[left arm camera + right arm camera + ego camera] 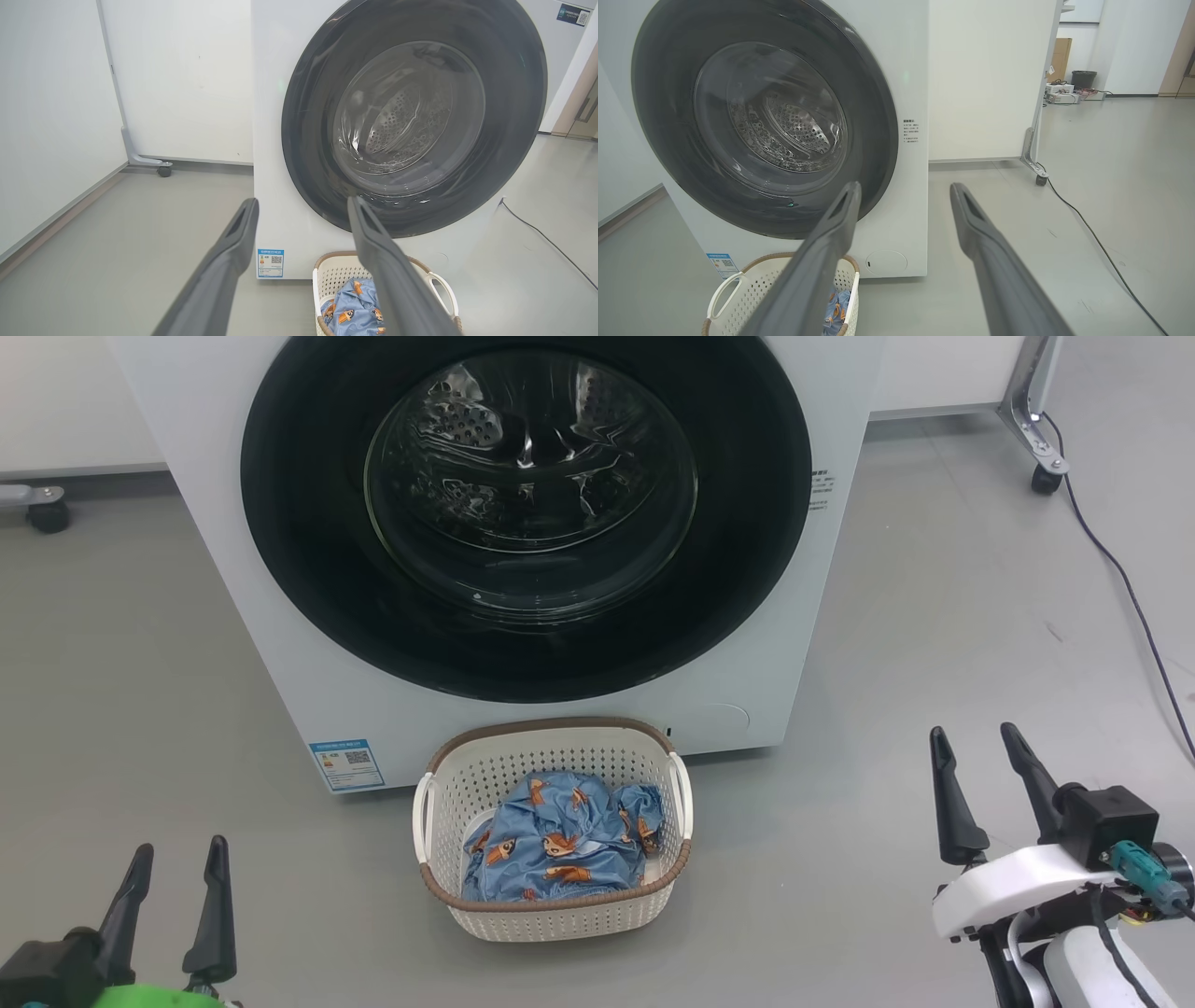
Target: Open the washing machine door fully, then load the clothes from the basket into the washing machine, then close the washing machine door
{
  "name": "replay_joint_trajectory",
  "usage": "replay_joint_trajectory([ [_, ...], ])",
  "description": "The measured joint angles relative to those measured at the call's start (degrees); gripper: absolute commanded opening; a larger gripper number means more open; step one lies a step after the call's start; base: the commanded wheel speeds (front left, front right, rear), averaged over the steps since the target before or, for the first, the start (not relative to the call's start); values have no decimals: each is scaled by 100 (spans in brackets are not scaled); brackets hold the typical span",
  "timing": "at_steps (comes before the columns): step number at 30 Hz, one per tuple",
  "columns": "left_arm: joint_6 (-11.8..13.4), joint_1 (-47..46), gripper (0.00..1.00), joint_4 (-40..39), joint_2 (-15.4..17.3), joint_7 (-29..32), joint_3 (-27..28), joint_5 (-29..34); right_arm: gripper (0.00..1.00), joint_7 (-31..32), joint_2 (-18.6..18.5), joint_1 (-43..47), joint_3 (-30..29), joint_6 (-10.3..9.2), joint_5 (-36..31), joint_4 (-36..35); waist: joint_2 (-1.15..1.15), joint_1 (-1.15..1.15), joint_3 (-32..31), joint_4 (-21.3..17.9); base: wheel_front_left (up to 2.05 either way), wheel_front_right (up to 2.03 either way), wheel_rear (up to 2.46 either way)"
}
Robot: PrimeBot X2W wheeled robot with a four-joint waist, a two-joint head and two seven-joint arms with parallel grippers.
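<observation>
Plainly the first step is not yet done: the washer point(233, 616) stands with its door point(527, 504) shut flush against the front. The basket point(560, 915) sits on the floor just before the washer's base, under the door, with the clothes point(560, 845) bundled inside. The left gripper point(182, 847) and right gripper point(973, 732) hang low, well apart from everything, jaws spread and empty. To open well, hook the rim on its latch side (I cannot tell which) and pull along the door's arc, above the basket.
</observation>
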Motion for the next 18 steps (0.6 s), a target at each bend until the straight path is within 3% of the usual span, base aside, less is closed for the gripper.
replay_joint_trajectory([
  [5,0,32,100,-16,11,-99,-16,377,100,-77,4,1,31,-5,-331,1,0,0,-31,4,0,0,0],
  [18,0,103,100,94,-22,-115,48,389,100,-77,35,2,-2,10,-374,75,0,0,-65,28,0,0,0],
])
